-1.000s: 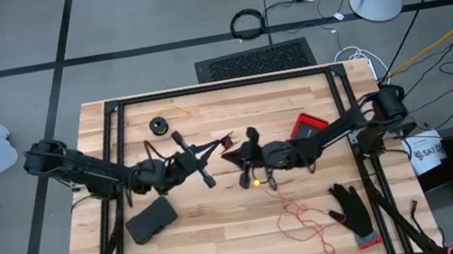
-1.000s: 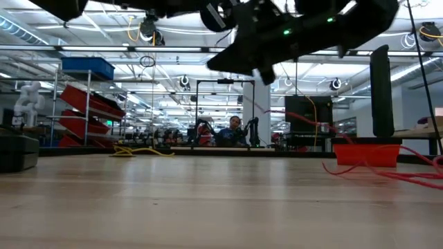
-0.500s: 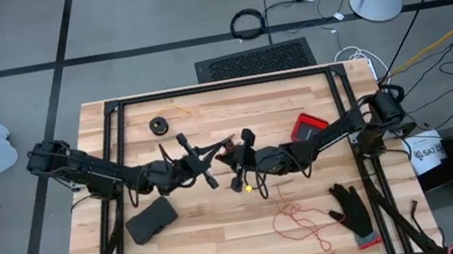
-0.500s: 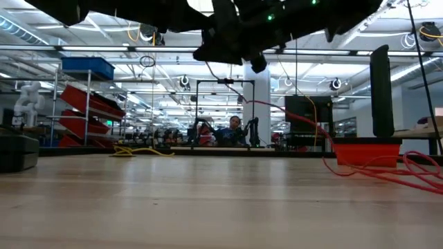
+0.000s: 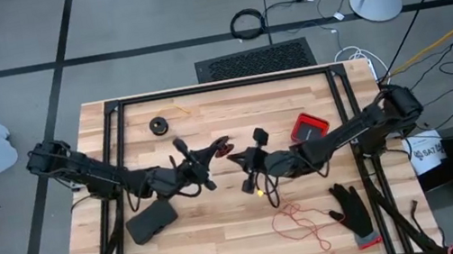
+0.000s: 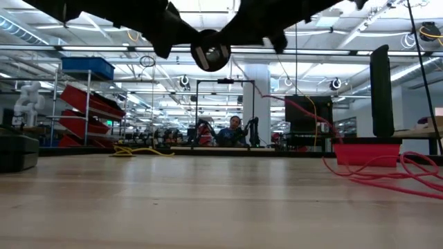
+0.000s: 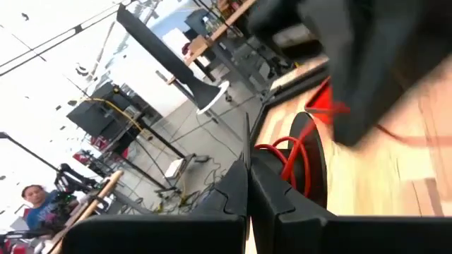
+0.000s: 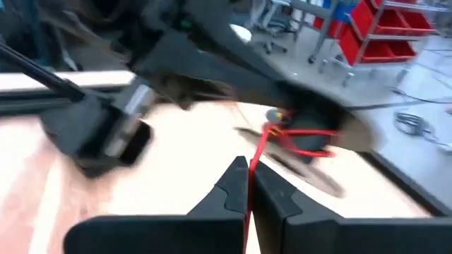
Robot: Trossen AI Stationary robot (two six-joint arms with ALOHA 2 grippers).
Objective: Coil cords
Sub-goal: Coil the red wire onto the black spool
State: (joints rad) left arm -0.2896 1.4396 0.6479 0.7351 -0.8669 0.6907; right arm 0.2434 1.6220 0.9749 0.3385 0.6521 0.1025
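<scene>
Winding is the step in hand: above the middle of the counter the left hand is clamped on the red cord's spool, which already carries red turns, while just to its right the right hand has its fingers pressed together on the red cord itself. From there the strand drops to a loose tangle lying near the black glove. The next move, I judge, calls for feeding more slack onto the spool while keeping the strand taut. Counted: two cords, two spools; the second spool, with the yellow-tan cord, lies untouched toward the far left.
</scene>
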